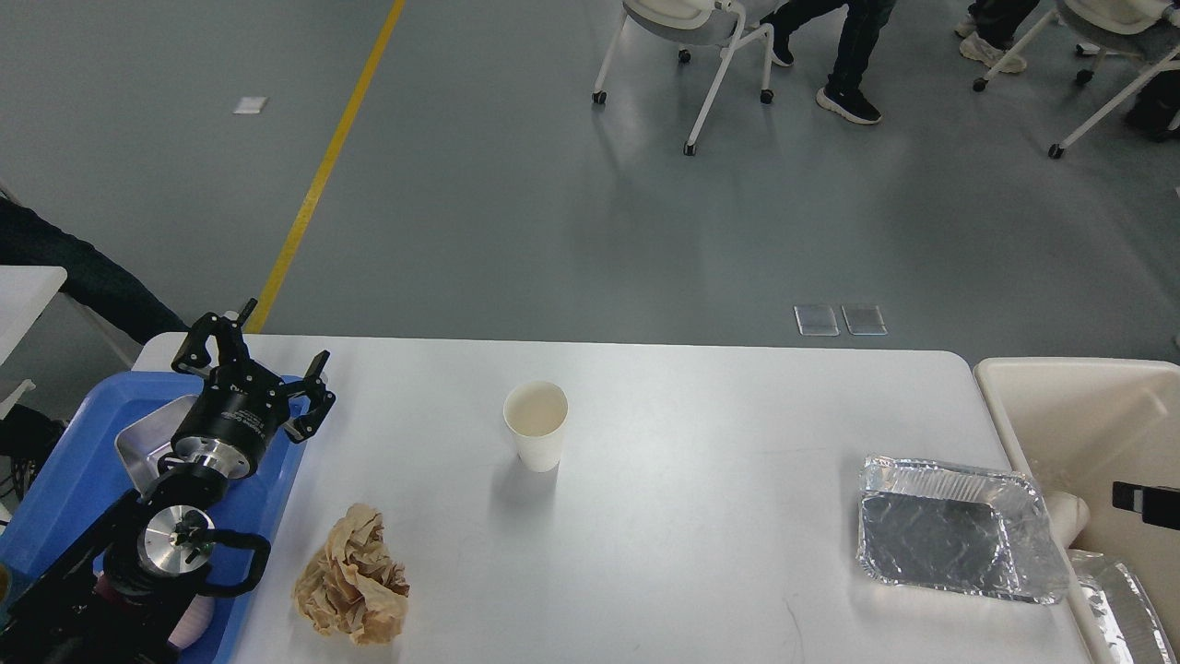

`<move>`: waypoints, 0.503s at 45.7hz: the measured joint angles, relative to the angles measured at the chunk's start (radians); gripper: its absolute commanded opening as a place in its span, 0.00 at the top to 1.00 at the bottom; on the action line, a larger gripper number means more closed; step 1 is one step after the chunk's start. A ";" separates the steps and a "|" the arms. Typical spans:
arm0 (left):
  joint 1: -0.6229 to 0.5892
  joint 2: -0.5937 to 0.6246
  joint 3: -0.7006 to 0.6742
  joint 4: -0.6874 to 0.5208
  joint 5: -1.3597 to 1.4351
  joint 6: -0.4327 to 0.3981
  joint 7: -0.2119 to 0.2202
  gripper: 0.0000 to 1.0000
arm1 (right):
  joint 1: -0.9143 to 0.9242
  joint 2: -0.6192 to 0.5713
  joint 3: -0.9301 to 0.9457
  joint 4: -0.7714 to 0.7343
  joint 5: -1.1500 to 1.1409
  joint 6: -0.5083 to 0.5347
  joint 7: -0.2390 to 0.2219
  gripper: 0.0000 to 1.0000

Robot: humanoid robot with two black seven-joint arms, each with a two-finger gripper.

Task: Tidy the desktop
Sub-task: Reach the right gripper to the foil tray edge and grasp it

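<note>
Over the blue plastic tray (64, 489) at the left edge, the left gripper (263, 355) is held with its two black fingers spread wide and nothing between them.

Item: a shallow metal dish (138, 443) is seen in the tray beneath the arm, largely covered by the wrist.

Item: a crumpled brown paper wad (355, 576) is found on the bare top near the tray's right rim, on the near side of the gripper.

Item: an upright white paper cup (536, 424), apparently empty, is placed near the middle, well apart from the wad.

Item: a rectangular aluminium foil tray (949, 530) is laid flat at the right end, just beside a beige plastic bin (1060, 387) in which another foil piece and a pale cup-like object are partly visible.

Item: the white rounded-corner desktop (701, 516) carries all three loose pieces.

Item: the right gripper is not in view; only a small dark part shows at the right edge.

Handling note, as judgement: three pieces are still to be cleared. The wad is judged the nearest pick. The open fingers should be brought down astride its bulk, closed gently since paper compresses, and lifted clear before travel, with the tray rim avoided.
</note>
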 measured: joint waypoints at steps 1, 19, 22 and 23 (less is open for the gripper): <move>0.000 0.000 0.004 0.000 0.000 0.006 0.002 0.03 | -0.001 0.003 0.000 -0.005 0.002 0.000 0.000 0.00; -0.007 0.000 0.034 0.000 0.000 0.103 0.107 0.03 | 0.009 0.226 -0.001 -0.159 0.008 0.032 -0.011 0.00; -0.008 0.000 0.035 0.000 0.000 0.107 0.112 0.03 | 0.008 0.290 -0.002 -0.184 0.003 0.042 -0.009 0.00; -0.008 0.000 0.035 0.000 0.000 0.108 0.113 0.03 | 0.009 0.310 -0.005 -0.191 0.000 0.047 -0.009 0.00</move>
